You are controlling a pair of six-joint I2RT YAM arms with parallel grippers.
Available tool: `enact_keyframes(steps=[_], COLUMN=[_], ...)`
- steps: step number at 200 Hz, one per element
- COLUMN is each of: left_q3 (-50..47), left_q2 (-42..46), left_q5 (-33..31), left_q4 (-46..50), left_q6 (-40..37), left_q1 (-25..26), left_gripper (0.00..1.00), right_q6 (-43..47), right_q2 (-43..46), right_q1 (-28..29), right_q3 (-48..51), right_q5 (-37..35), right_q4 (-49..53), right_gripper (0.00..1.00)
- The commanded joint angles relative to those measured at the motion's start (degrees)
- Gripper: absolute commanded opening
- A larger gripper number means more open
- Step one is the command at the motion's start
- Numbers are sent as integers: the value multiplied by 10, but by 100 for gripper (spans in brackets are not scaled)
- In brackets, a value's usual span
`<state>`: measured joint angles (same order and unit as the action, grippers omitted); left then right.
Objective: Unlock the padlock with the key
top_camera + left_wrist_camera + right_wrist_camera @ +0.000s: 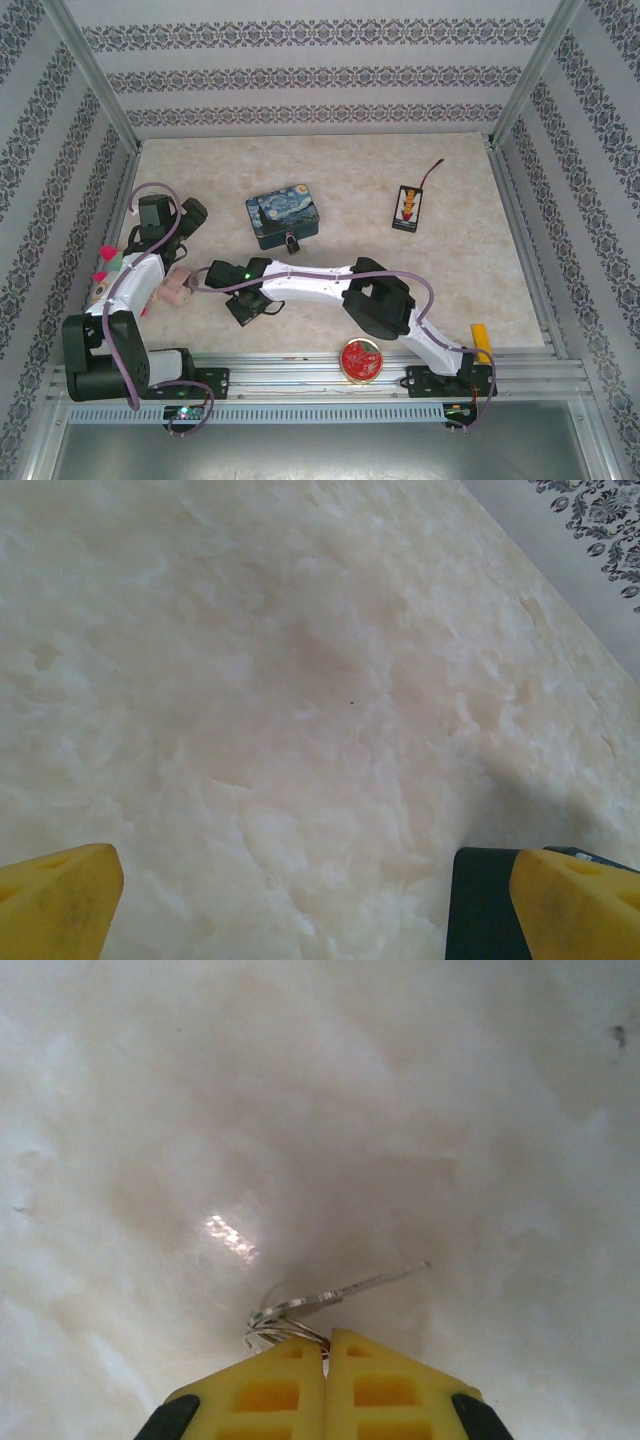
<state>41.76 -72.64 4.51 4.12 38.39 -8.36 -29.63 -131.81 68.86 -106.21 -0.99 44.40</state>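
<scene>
The small dark padlock (292,242) with a thin silvery shackle rests against the front of the starry-night tin (285,214). My right gripper (244,307) reaches down to the table in front of the tin, well short of the padlock. In the right wrist view its yellow fingers (290,1390) are pressed together on the wire ring (283,1328) of the silvery key (350,1288), whose blade sticks out to the right just above the table. My left gripper (315,905) hovers open over bare table, its yellow fingertips (60,895) far apart with nothing between them.
A black card with red and yellow buttons (408,205) lies at the back right. A red round dish (361,358) sits at the near edge, and a yellow object (481,336) is by the right arm's base. A plush toy (101,288) lies at the left wall.
</scene>
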Motion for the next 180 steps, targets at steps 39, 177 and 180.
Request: enact_keyframes(steps=[39,177,180], left_q3=[11,-23,-26], left_q2=[14,62,64], left_q5=[8,136,139], left_q4=[4,-13,-20], left_q6=[-10,-22,-21], left_q1=[-8,-7,-7], left_gripper=[99,99,99], right_q6=[-1,22,22], right_q2=[45,181,182], right_q1=[-18,-109,-111], right_q3=[35,32,31], right_q5=[-35,13,16], right_q4=[10,151,150], right_gripper=[0,0,0])
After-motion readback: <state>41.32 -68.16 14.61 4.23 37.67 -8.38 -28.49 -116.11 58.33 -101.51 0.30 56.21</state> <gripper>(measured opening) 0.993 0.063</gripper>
